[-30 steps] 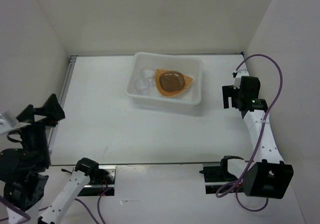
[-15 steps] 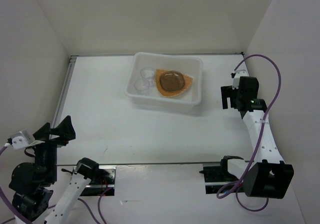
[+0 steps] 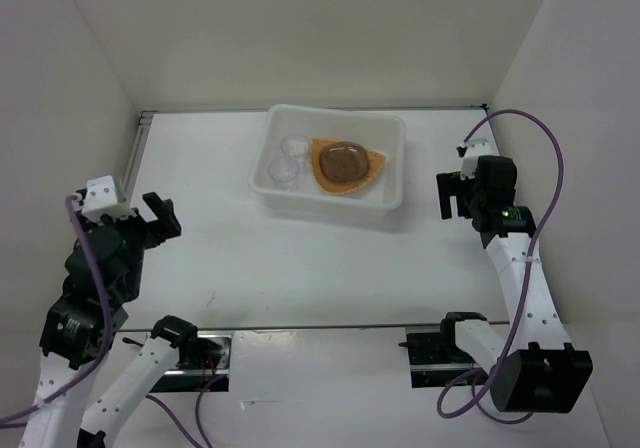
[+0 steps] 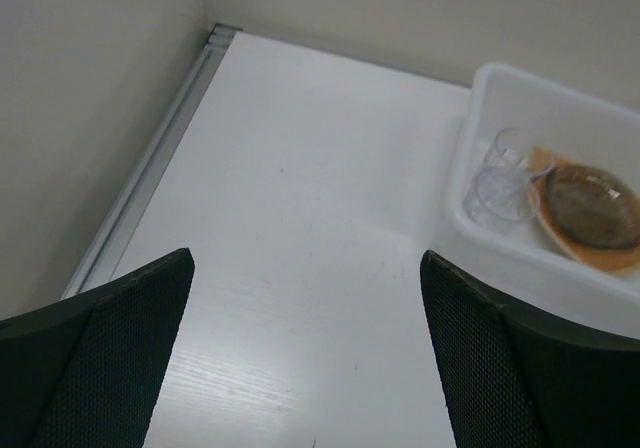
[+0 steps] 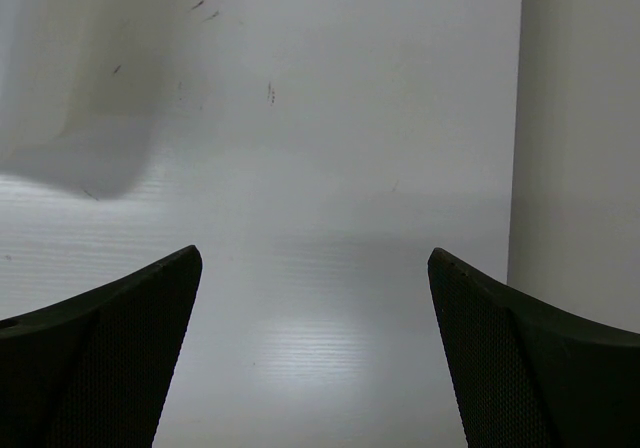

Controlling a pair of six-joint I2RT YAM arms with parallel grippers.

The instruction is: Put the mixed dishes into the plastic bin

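As plate lies tip-R in bin | bin axis L-R | L end effector, R end effector released

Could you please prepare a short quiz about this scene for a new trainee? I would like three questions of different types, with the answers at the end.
1. True or false: the left gripper and the right gripper are both open and hold nothing.
2. What lies on the orange-tan plate inside the plastic bin? A) a clear cup B) an oval dish C) nothing
3. Fill in the gap: ___ clear cups stand in the bin beside the plate.
Key: 1 true; 2 B; 3 two.
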